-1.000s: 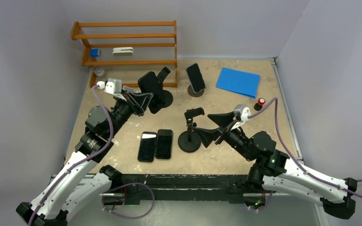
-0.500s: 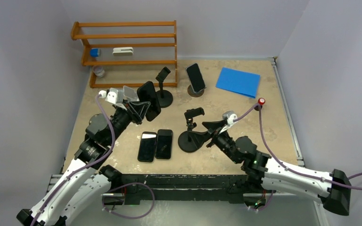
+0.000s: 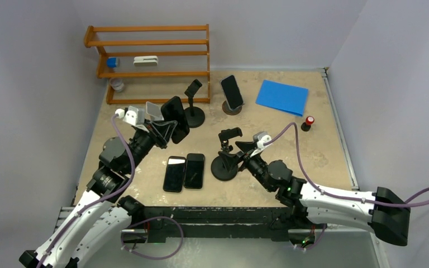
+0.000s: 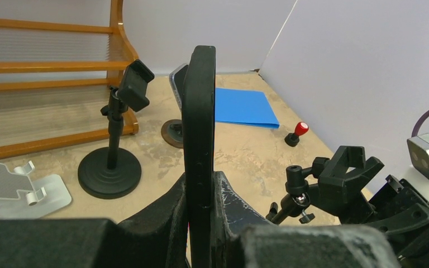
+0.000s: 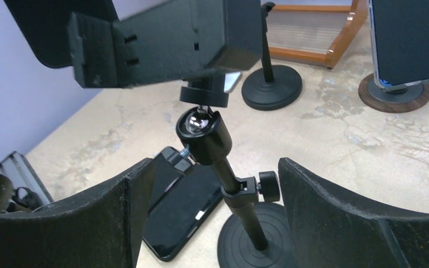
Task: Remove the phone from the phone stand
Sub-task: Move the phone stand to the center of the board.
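My left gripper [image 3: 170, 127] is shut on a black phone [image 3: 176, 116], held upright in the air. In the left wrist view the phone [image 4: 199, 111] stands edge-on between the pads of that gripper [image 4: 201, 178]. The black phone stand [image 3: 194, 103] behind it holds nothing, and its clamp [image 4: 136, 84] is apart from the phone. My right gripper [image 3: 236, 158] is open at a second black stand [image 3: 224, 166]. Its fingers [image 5: 134, 206] flank that stand's pole [image 5: 240, 204] without touching it.
Two dark phones [image 3: 184, 172] lie flat near the table's front. Another phone [image 3: 232, 91] leans on a round wooden stand. A silver stand [image 4: 17, 187], a blue folder [image 3: 282, 96], a red knob [image 3: 309, 121] and a wooden rack [image 3: 148, 56] are farther back.
The left gripper has lowered the phone a little and shifted it slightly. The right arm has come down and a little left until its jaws straddle the near stand's pole, closing a little.
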Available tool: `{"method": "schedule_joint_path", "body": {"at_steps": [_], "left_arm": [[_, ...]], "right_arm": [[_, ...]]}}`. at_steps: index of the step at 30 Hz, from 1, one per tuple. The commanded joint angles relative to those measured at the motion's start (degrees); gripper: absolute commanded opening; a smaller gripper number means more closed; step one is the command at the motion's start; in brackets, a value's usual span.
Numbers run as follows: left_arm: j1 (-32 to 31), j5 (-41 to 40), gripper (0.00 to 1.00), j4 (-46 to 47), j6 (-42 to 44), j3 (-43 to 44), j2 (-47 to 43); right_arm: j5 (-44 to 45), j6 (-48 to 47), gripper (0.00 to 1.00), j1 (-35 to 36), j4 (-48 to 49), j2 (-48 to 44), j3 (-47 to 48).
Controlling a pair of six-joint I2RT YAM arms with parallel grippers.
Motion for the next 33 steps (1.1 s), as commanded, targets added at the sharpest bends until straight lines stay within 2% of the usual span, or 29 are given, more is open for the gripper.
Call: {"method": "schedule_joint_path", "body": {"at_steps": [1, 5, 19, 33], "left_arm": [[-0.40, 0.32, 0.00, 6.49, 1.32, 0.90, -0.26], [-0.47, 0.38, 0.00, 6.50, 1.16, 0.90, 0.04], [-0.50, 0.40, 0.00, 6.42, 0.97, 0.90, 0.21], [-1.29, 0.14, 0.00, 6.42, 1.23, 0.81, -0.11]], "right_arm": [[2.36, -3.52, 0.82, 0.10, 4.90, 2.19, 2.55], [3.04, -4.58, 0.79, 0.10, 6.23, 4.11, 2.69], [2.86, -8.90, 0.61, 0.10, 12.56, 13.44, 4.62], [5.06, -10.24, 0.30, 0.10, 12.09, 15.20, 6.02]]}}
